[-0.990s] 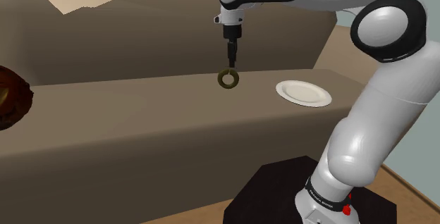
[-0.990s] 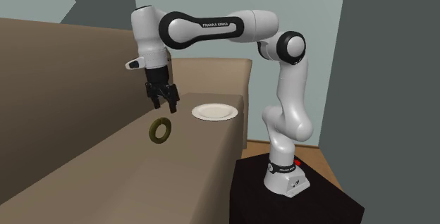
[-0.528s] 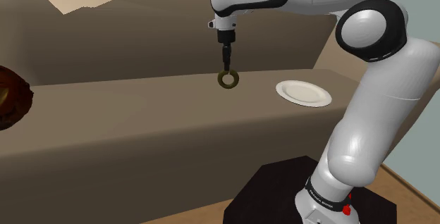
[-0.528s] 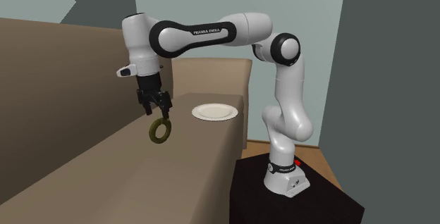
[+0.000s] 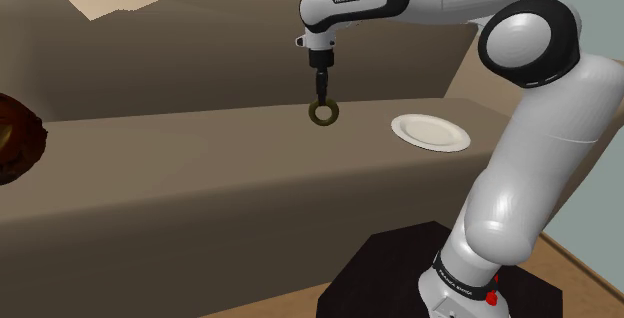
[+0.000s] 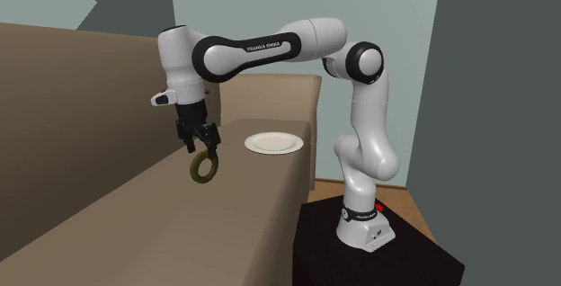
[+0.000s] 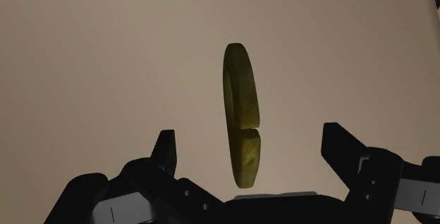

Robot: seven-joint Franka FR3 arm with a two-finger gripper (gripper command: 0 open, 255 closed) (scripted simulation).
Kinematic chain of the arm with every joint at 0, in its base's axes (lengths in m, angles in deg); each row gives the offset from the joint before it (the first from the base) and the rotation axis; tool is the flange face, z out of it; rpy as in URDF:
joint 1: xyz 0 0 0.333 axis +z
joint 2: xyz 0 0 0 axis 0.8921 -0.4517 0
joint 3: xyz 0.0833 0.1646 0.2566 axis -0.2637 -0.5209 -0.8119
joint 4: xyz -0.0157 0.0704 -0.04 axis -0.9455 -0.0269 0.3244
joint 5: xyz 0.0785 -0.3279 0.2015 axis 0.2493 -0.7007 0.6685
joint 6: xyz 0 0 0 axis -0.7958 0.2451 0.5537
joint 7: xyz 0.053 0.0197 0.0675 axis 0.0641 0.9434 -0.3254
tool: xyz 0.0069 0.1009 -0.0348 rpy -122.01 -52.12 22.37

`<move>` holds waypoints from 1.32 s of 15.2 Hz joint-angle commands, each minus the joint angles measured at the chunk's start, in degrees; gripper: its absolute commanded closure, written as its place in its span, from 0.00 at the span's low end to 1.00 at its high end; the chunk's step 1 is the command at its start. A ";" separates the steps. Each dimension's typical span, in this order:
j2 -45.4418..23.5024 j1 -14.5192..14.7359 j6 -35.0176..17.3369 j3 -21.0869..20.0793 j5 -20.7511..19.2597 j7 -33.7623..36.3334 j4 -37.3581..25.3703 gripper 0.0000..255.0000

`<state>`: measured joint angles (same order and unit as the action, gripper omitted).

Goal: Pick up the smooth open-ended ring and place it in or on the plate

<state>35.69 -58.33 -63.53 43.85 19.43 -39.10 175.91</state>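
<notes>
An olive-green ring (image 5: 322,112) with a small split in it stands on edge on the brown couch seat (image 5: 200,166). My gripper (image 5: 321,97) hangs straight above it, fingers pointing down. In the second exterior view the gripper (image 6: 201,147) is open, with its tips level with the top of the ring (image 6: 204,167). In the wrist view the ring (image 7: 242,113) runs edge-on between the two spread fingers of the gripper (image 7: 252,139), touching neither. A white plate (image 5: 430,131) lies flat on the same seat, to the shoulder view's right of the ring; it also shows as the plate (image 6: 273,143) near the seat's end.
The couch's backrest (image 5: 200,56) rises behind the ring. A dark round object (image 5: 15,136) sits at the shoulder view's left edge. The black stand (image 5: 400,266) is below the seat's front edge, near the plate's end.
The gripper has moved sideways over the ring and come down until its open fingers straddle the ring's top. Ring and plate have not moved.
</notes>
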 commanded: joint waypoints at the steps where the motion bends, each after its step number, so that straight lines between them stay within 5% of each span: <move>1: 0.01 0.00 -0.02 0.00 0.00 0.00 0.02 0.00; 2: 0.00 0.00 -0.01 0.00 0.00 0.00 0.01 0.00; 3: 0.00 0.00 -0.01 0.00 0.00 0.00 0.01 1.00; 12: 0.01 0.00 -0.02 0.00 0.00 0.00 0.02 1.00; 20: -0.72 -0.02 6.31 0.02 0.13 -0.35 -7.04 1.00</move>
<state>35.15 -58.36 -57.92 43.88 19.52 -39.45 169.75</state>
